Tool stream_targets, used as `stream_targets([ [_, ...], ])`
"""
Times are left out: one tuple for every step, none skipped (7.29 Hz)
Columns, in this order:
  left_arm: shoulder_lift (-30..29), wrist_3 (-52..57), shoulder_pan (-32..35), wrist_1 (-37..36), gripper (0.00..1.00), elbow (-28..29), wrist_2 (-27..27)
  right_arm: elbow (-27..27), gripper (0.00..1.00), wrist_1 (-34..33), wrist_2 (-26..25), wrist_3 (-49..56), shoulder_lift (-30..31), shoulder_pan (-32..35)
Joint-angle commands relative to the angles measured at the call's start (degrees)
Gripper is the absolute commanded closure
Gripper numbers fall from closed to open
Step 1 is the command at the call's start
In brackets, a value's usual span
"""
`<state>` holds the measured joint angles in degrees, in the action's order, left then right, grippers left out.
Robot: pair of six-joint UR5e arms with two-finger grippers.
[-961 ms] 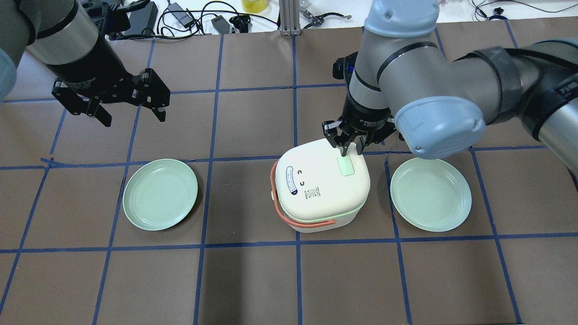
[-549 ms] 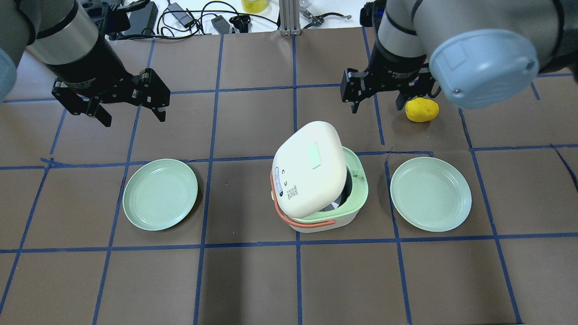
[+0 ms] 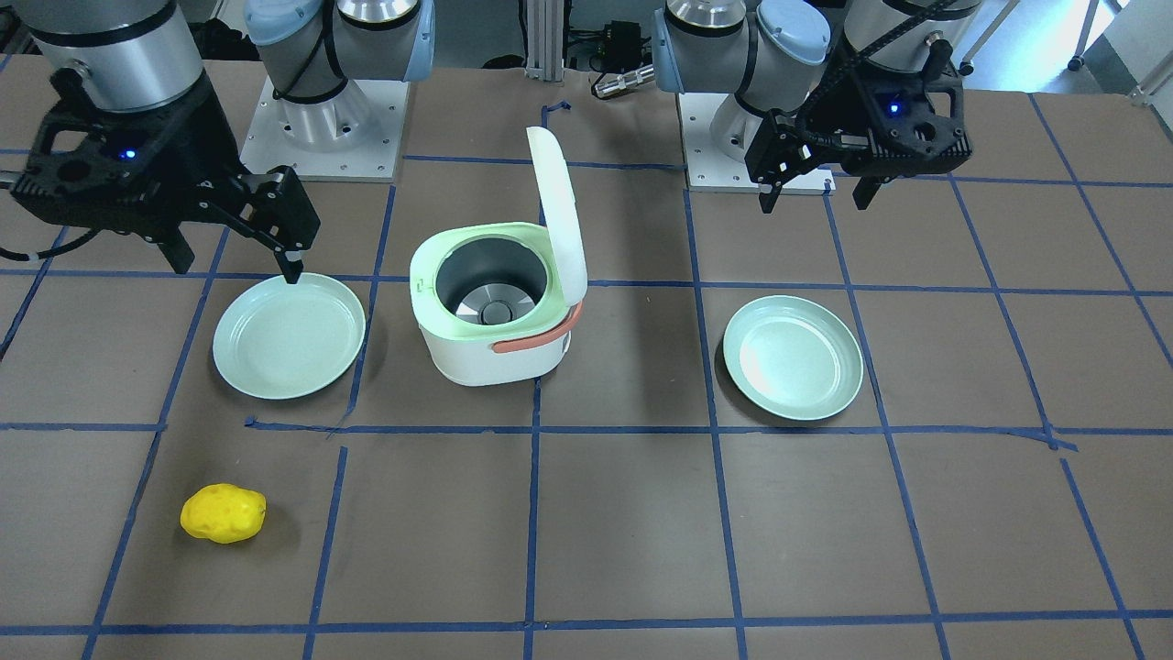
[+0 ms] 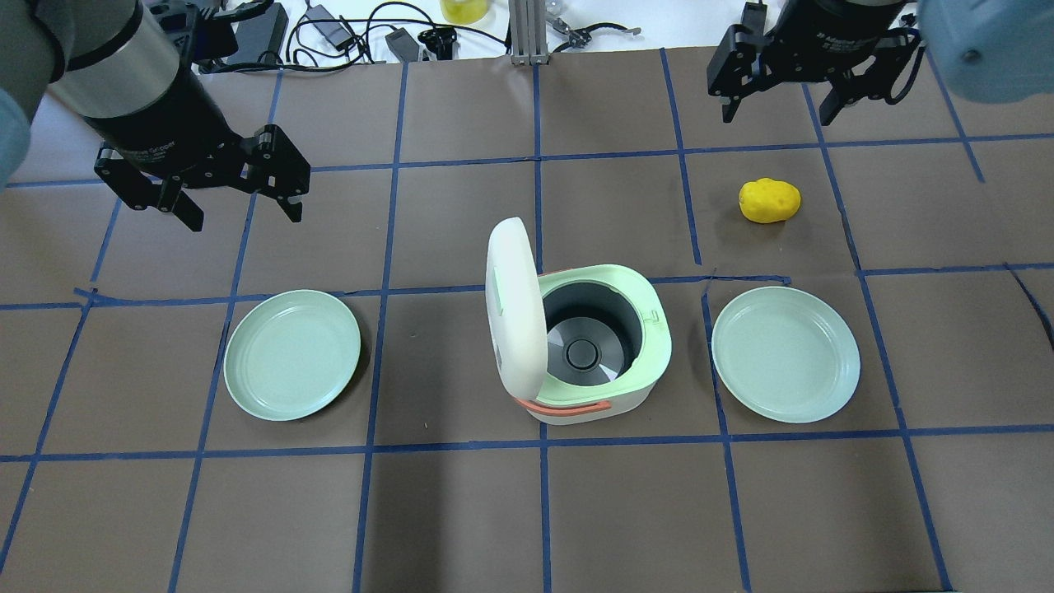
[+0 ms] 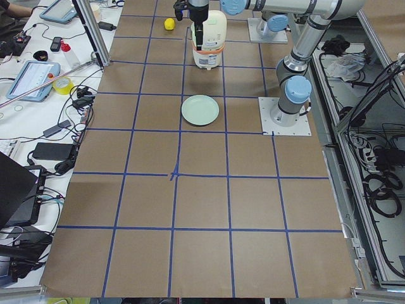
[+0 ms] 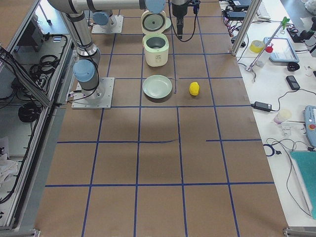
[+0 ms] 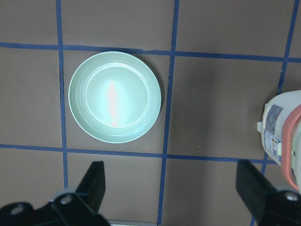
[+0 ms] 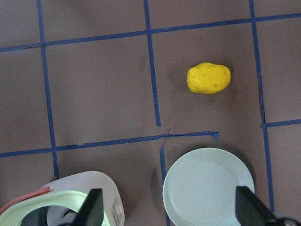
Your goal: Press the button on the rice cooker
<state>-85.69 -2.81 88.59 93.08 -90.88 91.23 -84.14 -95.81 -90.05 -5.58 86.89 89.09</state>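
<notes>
White-and-mint hard-plastic rice cooker [image 4: 652, 342] sits mid-frame on the brown tabletop [image 4: 461, 511], lid [image 4: 512, 306] upright; probably light, rigid, slick and apt to skid, so press rather than grip; right claw [image 4: 778, 111] upper right, left claw [image 4: 247, 218] upper left, both spread wide, empty.

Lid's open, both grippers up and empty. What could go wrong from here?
1. The lid stands upright on the rice cooker; a low sweep by the left gripper could clip it.
2. The yellow potato lies loose near the right gripper; a descent there might knock it away.
</notes>
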Motion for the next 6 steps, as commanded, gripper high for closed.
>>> stream_targets([
  [0.0,0.0,0.0,0.0,0.00,0.0,0.0,0.9,0.00,1.7,0.0,0.0,0.1,-1.2],
  [0.0,0.0,0.0,0.0,0.00,0.0,0.0,0.9,0.00,1.9,0.0,0.0,0.1,-1.1],
  [0.0,0.0,0.0,0.0,0.00,0.0,0.0,1.0,0.00,2.3,0.1,0.0,0.2,-1.1],
  [0.0,0.0,0.0,0.0,0.00,0.0,0.0,1.0,0.00,2.4,0.2,0.0,0.2,-1.1],
  [0.0,0.0,0.0,0.0,0.00,0.0,0.0,1.0,0.00,2.6,0.1,0.6,0.3,-1.1],
  [0.0,0.0,0.0,0.0,0.00,0.0,0.0,0.9,0.00,2.6,0.1,2.4,0.3,-0.9],
])
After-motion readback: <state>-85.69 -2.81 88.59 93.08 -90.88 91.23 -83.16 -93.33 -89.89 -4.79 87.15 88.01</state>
